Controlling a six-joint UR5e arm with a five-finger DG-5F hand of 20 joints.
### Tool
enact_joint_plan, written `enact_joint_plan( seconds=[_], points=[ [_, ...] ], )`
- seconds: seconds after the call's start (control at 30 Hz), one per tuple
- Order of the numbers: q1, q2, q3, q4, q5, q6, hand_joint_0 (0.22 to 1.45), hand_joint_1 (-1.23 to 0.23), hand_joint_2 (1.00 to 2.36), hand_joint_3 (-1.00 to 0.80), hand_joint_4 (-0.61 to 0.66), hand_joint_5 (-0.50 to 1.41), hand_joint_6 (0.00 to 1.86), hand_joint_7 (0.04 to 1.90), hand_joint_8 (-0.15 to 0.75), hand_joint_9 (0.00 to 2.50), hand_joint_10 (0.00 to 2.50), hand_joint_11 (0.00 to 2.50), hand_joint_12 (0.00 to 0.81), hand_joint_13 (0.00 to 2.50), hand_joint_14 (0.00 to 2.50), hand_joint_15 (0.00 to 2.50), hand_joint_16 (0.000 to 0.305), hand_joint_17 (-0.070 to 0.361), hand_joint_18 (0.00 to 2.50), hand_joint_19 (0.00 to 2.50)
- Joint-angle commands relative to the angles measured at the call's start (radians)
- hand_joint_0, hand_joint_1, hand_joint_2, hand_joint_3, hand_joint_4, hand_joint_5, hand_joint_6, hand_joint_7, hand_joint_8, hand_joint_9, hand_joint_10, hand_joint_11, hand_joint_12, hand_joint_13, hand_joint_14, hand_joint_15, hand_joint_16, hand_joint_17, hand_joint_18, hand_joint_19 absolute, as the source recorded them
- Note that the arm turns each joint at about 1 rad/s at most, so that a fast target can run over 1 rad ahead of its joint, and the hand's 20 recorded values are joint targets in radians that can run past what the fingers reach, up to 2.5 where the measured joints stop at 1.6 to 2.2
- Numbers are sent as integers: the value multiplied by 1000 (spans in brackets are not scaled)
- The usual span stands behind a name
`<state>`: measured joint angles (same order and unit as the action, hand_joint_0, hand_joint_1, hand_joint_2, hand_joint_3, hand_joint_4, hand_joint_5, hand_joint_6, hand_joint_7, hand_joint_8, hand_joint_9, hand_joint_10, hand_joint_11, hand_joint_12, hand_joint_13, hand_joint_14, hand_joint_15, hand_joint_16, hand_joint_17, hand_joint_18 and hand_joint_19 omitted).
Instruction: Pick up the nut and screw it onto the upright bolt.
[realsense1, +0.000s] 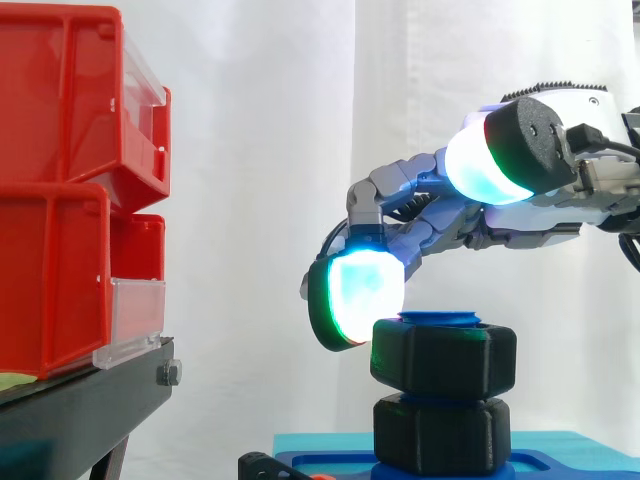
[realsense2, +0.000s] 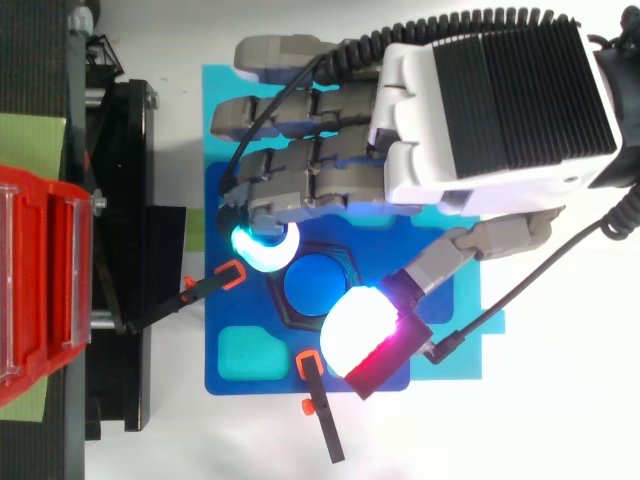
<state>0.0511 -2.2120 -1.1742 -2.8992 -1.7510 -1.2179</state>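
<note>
White curtain (realsense1: 260, 150) with soft vertical folds behind, even diffuse light, stacked red bins (realsense1: 60, 200) with clear front flaps at left, black stand (realsense1: 80, 405) underneath, white tabletop (realsense2: 560, 420), green sheet (realsense2: 30, 140) under bins

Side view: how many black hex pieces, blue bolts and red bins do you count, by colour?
Black hex pieces: 2
Blue bolt: 1
Red bins: 2
Total: 5
</note>
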Motion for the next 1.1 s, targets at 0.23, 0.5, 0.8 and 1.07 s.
enact_joint_plan(
  seconds=[0.23,0.5,0.8,1.07],
  points=[
    [-24,0,1,0,-22,0,498,-175,1000,-500,220,-42,501,1354,306,687,0,0,247,422,0,0,23,51,82,0],
    [-36,0,7,-6,-39,0,512,-196,1000,-500,229,-22,558,1325,311,790,0,0,227,497,0,0,19,43,171,0],
    [-56,0,25,-31,-68,0,524,-214,1000,-500,180,-1,634,1231,310,938,0,0,206,584,0,0,16,36,263,0],
    [-76,0,65,-63,-96,0,520,-203,1000,-500,197,-7,517,1448,306,949,0,0,217,548,0,0,17,39,217,0]
  ],
)
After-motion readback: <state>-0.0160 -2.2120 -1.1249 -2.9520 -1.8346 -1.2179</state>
